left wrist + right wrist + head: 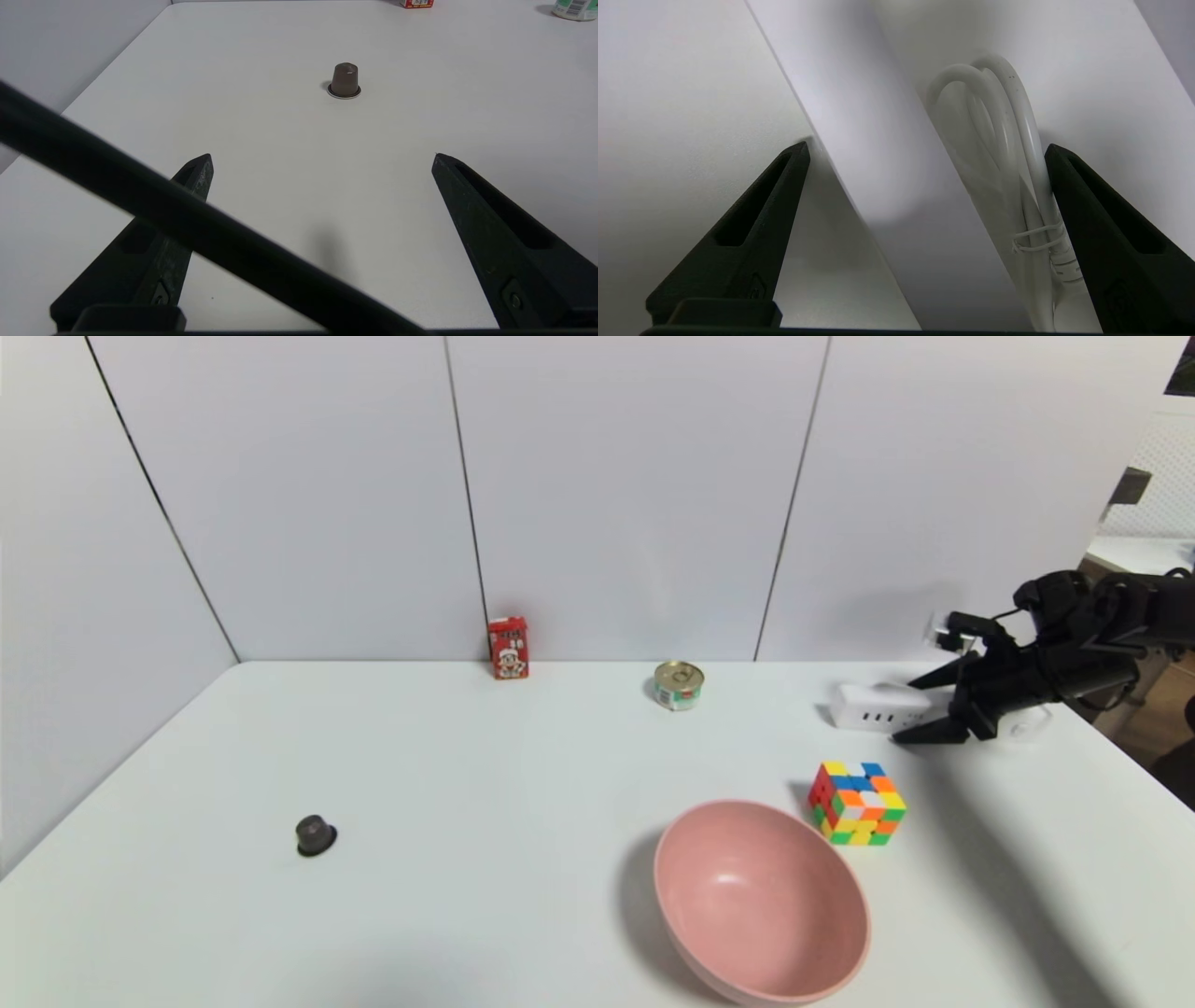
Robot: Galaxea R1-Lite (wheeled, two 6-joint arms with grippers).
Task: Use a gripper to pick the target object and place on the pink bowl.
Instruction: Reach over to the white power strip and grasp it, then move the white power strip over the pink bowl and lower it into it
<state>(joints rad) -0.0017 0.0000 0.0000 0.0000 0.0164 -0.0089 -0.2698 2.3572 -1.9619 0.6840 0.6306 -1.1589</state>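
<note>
White table (467,784) carries pink bowl (761,901), power strip (873,707), cube (857,803), tin (678,685), carton (509,648), capsule (316,834).

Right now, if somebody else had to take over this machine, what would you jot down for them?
Right end effector: open, straddling the white power strip at the table's far right; its bundled cord lies between the fingers. Nothing gripped yet.
Left end effector: open, idle above the table near a small brown capsule.
Pink bowl: empty, near front edge, beside the puzzle cube.
Done: approach. Left: close, lift, carry the strip onto the bowl.
</note>
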